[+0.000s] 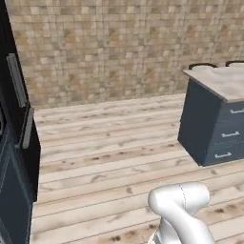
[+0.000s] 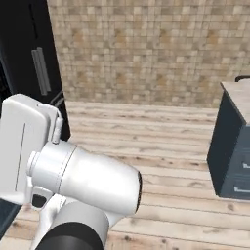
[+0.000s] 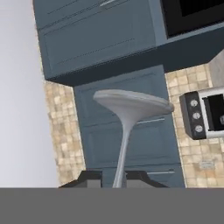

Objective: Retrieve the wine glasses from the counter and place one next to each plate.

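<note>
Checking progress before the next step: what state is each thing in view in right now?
wine glass: held by its stem, foot pointing toward the hand camera, off the counter.
pincer: shut on the wine glass stem.
toaster oven: door shut.
drawers: all shut.
tall dark cabinet: doors shut.

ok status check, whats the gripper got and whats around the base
Gripper shut on wine glass stem, round foot toward the camera. Toaster oven and blue cabinets beyond it. Base on open wood floor; counter ahead right, path looks clear.
</note>
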Robot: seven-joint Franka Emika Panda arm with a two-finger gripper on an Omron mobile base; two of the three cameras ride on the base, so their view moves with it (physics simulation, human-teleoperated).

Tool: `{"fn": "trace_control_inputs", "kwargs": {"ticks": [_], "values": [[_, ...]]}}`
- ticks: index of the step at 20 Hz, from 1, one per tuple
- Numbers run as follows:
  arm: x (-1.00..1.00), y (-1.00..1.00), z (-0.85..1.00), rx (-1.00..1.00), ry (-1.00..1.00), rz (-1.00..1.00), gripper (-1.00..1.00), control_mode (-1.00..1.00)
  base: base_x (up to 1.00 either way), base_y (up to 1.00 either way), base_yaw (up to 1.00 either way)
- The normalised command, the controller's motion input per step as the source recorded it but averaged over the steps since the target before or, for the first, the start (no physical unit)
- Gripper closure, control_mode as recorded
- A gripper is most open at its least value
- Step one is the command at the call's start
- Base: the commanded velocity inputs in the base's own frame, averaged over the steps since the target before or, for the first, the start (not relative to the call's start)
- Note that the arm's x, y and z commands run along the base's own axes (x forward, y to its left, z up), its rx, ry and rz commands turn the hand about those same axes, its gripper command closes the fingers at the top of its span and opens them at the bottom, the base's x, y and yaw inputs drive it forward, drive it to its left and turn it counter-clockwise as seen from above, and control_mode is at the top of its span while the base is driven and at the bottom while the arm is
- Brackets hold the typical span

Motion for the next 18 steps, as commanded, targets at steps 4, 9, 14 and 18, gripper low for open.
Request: {"fn": "trace_control_inputs", "kwargs": {"ticks": [4,9,14,18], "values": [[0.0,0.0,0.0,0.0,0.0,0.0,1.0,1.0,0.0,0.0,-1.0],[0.0,0.0,0.0,0.0,0.0,0.0,1.0,1.0,0.0,0.0,-0.99],[0.0,0.0,0.0,0.0,0.0,0.0,1.0,1.0,0.35,-0.05,-0.79],[0.0,0.0,0.0,0.0,0.0,0.0,1.0,1.0,0.85,0.91,-0.43]]}}
